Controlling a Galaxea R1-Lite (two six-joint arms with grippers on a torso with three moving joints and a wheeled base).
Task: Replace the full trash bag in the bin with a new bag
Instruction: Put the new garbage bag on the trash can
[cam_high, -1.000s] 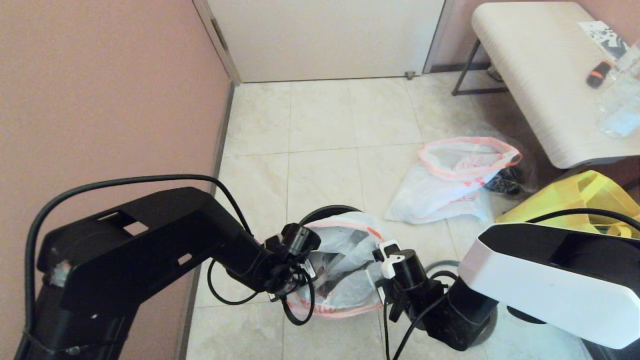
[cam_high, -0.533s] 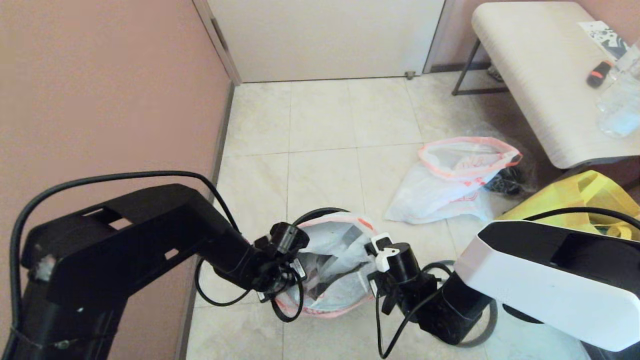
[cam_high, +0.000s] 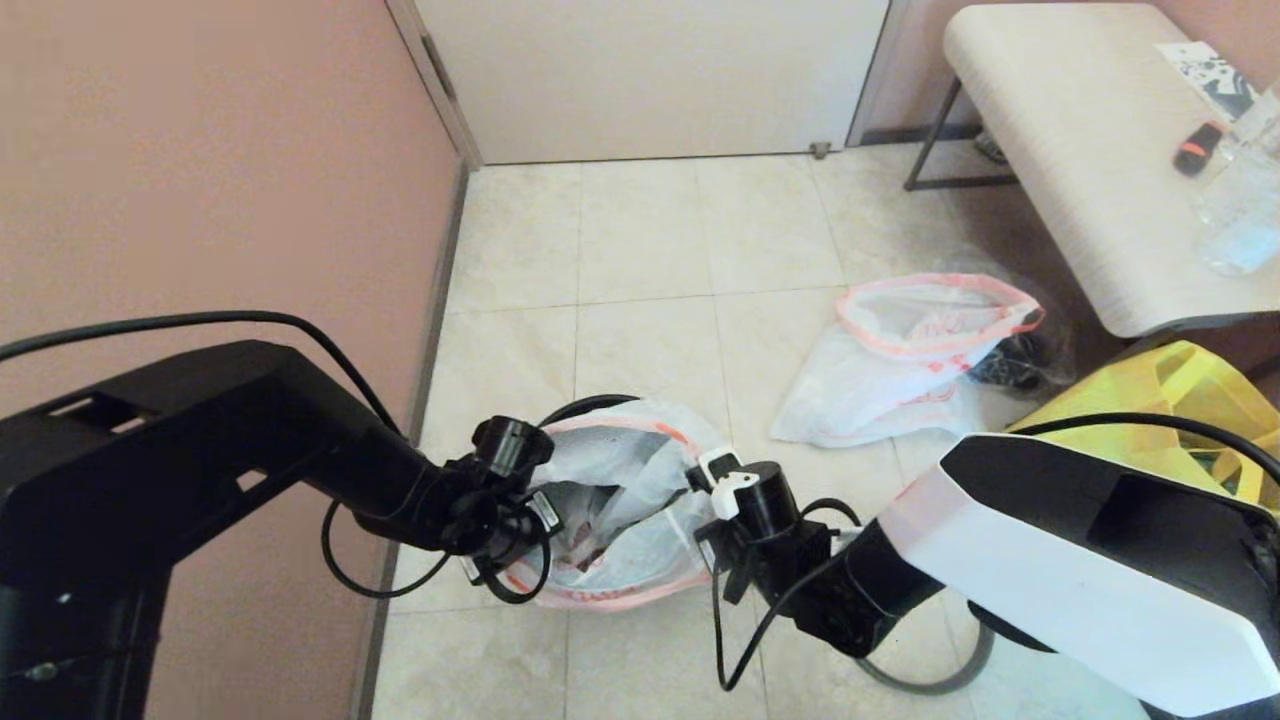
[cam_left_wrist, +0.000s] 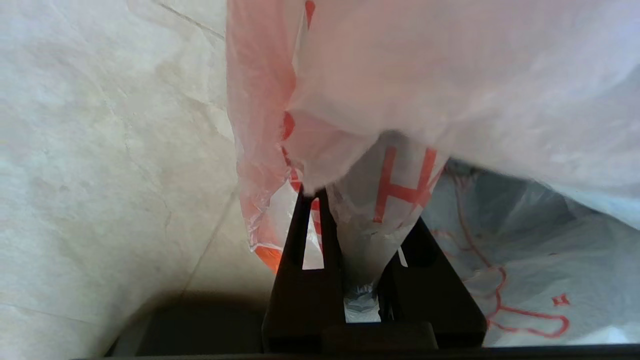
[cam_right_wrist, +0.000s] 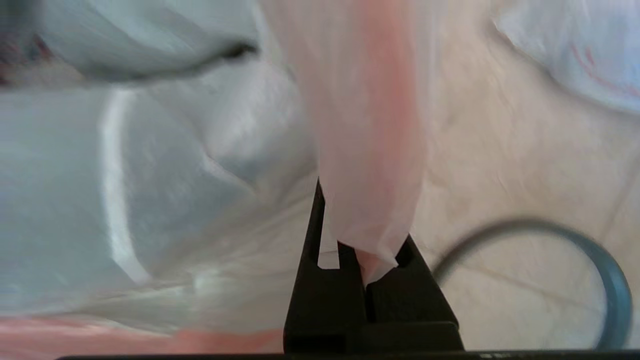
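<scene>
Bin (cam_high: 580, 408) mostly hidden by bag (cam_high: 620, 500); left claw (cam_left_wrist: 357, 220) and right claw (cam_right_wrist: 362, 245) pinch the bag's rim.

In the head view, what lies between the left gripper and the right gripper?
The white trash bag with an orange rim, its mouth stretched open, lies between the left gripper and the right gripper. Each is shut on its edge, as the head view shows.

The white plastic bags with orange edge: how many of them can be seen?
2. One bag is held open between the left gripper and right gripper; the other bag lies on the floor by the bench. More may be hidden.
</scene>
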